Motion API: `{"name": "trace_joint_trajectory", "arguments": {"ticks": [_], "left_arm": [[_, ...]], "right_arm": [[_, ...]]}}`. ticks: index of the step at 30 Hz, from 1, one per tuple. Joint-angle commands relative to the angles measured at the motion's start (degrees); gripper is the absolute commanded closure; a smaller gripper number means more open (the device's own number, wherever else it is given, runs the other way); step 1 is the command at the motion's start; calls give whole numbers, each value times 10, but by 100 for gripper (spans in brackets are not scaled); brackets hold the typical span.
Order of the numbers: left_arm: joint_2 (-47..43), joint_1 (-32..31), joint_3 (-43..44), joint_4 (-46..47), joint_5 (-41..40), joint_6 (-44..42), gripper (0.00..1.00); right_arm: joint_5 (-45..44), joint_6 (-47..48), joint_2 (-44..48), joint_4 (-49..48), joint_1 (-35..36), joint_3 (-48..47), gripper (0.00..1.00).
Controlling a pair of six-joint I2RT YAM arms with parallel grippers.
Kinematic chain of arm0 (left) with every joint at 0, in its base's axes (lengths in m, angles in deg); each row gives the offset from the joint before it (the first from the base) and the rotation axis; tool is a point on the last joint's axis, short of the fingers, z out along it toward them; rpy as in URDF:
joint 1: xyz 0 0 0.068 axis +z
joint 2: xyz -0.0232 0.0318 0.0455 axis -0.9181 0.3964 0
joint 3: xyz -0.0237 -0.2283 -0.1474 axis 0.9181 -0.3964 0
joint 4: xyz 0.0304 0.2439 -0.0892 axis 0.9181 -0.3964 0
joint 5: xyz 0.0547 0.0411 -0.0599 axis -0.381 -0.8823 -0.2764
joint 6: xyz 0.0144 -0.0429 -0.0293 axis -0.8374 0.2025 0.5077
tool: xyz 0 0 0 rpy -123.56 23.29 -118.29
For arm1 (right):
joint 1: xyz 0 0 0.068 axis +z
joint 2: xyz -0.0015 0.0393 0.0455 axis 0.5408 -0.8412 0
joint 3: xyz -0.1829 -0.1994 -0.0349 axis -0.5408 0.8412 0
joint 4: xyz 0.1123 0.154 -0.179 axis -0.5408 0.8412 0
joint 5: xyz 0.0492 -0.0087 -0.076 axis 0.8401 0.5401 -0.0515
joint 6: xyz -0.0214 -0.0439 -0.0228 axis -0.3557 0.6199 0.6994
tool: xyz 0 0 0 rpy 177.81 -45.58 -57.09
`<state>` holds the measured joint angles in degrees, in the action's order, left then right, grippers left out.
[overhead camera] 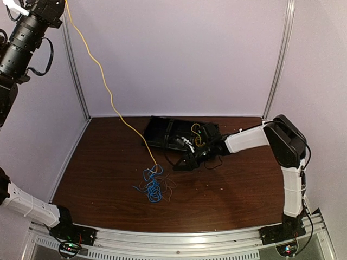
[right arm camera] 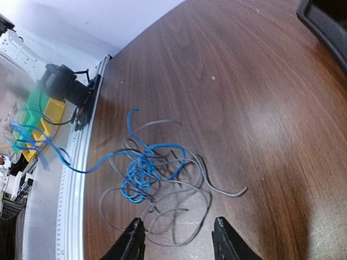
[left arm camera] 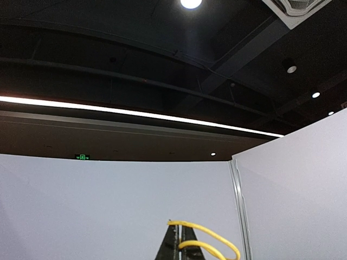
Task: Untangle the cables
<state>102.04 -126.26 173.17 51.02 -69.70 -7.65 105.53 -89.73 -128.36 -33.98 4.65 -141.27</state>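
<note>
Right wrist view: hovering with right tool [right arm camera: 178, 230] part-open and empty, facing tangled thin blue and grey wires [right arm camera: 142, 172] lying just ahead.

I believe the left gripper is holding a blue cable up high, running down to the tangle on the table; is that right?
Not quite: the left gripper holds a yellow cable, not a blue one. The left wrist view shows yellow loops there; the top view shows it running down to the tangle on the table.
</note>
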Motion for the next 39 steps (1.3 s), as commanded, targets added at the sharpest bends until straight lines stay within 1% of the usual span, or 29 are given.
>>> {"name": "trace_joint_trajectory", "arguments": {"ticks": [1,3,7,9,14,18,20,22,26,29,31,34,37,39], "left_arm": [[6,0,-20,-10,11,0,100],[7,0,-36,-6,16,7,100],[12,0,-48,1,24,17,100],[16,1,-45,1,27,20,100],[25,0,-26,1,35,26,100],[29,0,-16,1,42,32,100],[31,0,-13,1,45,33,100],[31,0,-10,3,45,33,100],[28,0,-1,4,45,35,100],[24,1,5,6,44,36,100],[22,1,9,7,47,38,100],[17,0,11,9,49,42,100],[16,1,11,10,48,43,100],[14,1,12,8,48,45,100]], "right_arm": [[20,125,108,75,16,-51,52],[23,157,134,101,28,-68,46],[38,175,166,89,59,-77,35],[42,179,163,88,79,-85,32],[46,181,120,94,120,-118,30],[44,157,84,56,146,-132,30],[47,152,61,40,153,-134,33],[44,156,31,25,160,-122,39],[30,140,-21,-26,163,-73,59],[22,109,-60,-55,162,-58,72],[23,87,-78,-74,160,-58,77],[23,57,-85,-98,158,-60,80],[20,65,-63,-96,157,-45,80],[16,111,-39,-42,156,-40,77]]}}
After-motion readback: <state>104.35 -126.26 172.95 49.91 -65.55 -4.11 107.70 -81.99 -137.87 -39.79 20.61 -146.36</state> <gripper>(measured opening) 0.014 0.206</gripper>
